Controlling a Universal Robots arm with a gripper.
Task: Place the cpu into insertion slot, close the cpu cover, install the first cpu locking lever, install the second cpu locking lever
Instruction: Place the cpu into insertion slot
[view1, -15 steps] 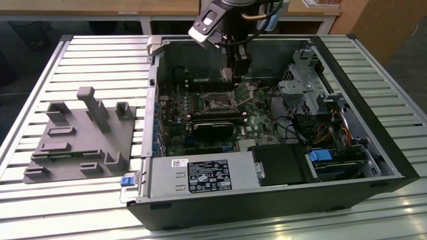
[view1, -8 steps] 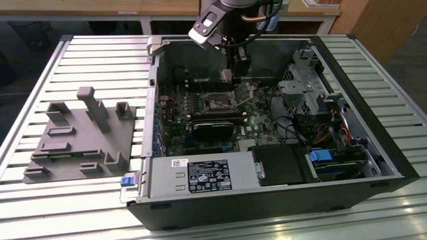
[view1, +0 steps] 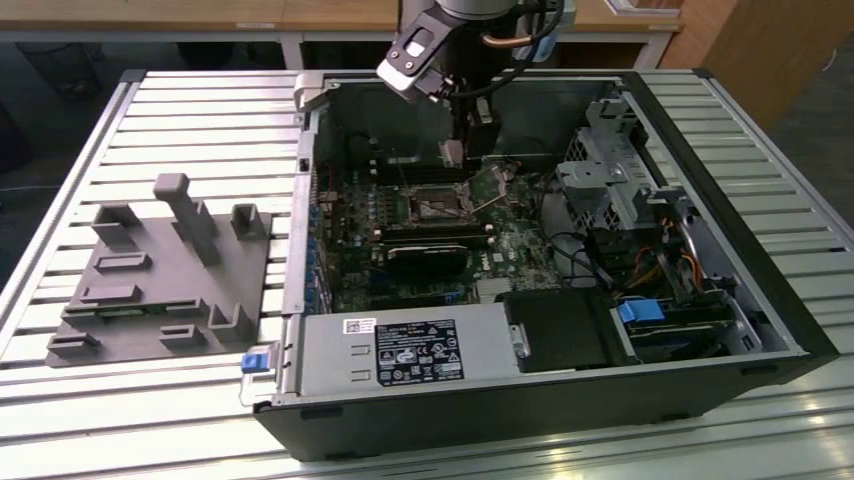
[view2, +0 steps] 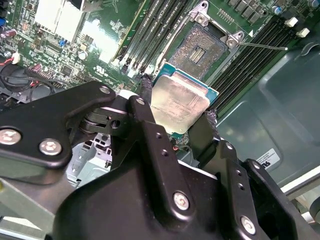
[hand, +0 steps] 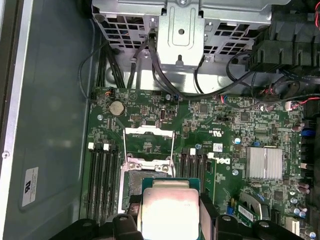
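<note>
The cpu (view2: 181, 102), a flat square chip with a dull silver top and green edge, is pinched between my gripper's (view2: 175, 109) two black fingers (view2: 145, 97). It hangs slightly tilted above the motherboard, close to the insertion slot (view2: 199, 51) but apart from it. In the first wrist view the cpu (hand: 169, 207) covers part of the open insertion slot (hand: 131, 182). The cpu cover (hand: 149, 131), a thin silver frame, lies flipped open beyond the slot. In the exterior view my gripper (view1: 458, 152) hovers inside the case just behind the insertion slot (view1: 434, 207).
Long black memory slots (hand: 102, 182) flank the socket on both sides. A thin metal lever (view2: 265, 46) sticks out beside the socket. The open black computer case (view1: 747, 330) surrounds the board, with a drive cage (view1: 601, 175) and cables. A grey fixture block (view1: 160, 270) sits on the slatted table.
</note>
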